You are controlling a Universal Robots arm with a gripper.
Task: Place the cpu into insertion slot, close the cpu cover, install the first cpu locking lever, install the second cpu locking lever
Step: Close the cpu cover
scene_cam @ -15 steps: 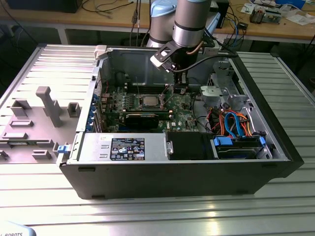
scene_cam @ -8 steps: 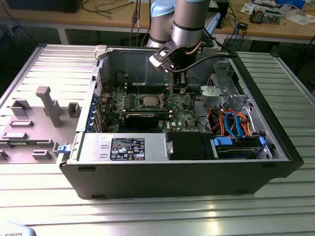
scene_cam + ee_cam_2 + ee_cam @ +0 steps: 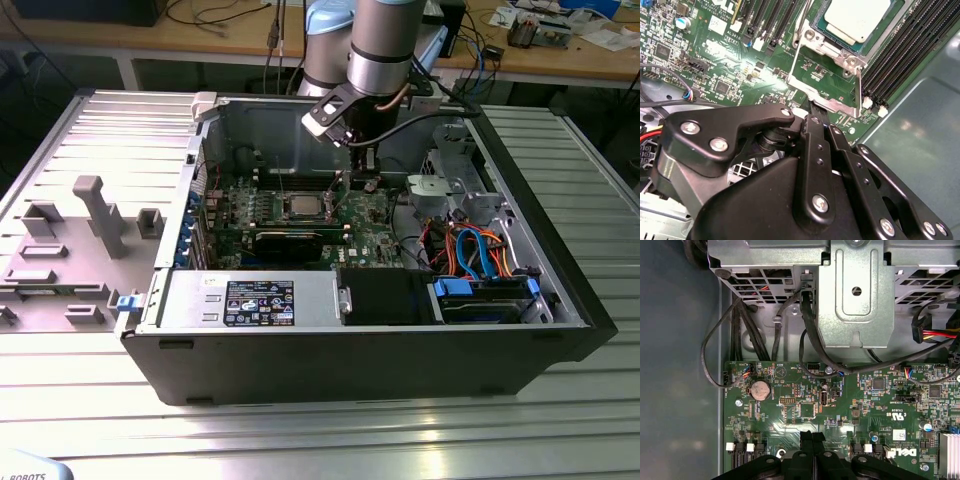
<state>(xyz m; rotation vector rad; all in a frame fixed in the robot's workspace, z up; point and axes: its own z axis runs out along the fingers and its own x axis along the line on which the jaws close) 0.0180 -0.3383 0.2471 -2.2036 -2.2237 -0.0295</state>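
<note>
Hovering at the insertion slot (image 3: 832,103) rim, the claw (image 3: 812,107) is pinched closed. The cpu (image 3: 857,17) sits seated with the cpu cover (image 3: 837,50) open. Hooking the locking lever (image 3: 858,87) well likely needs steady, square pressure.

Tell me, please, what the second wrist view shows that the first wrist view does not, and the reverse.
Second wrist view: the cpu seated in the slot, with long memory slots beside it. First wrist view: a coin battery, a grey metal cage and black cables running down from it. Both wrist views: the green board and the black gripper, jaws shut.
</note>
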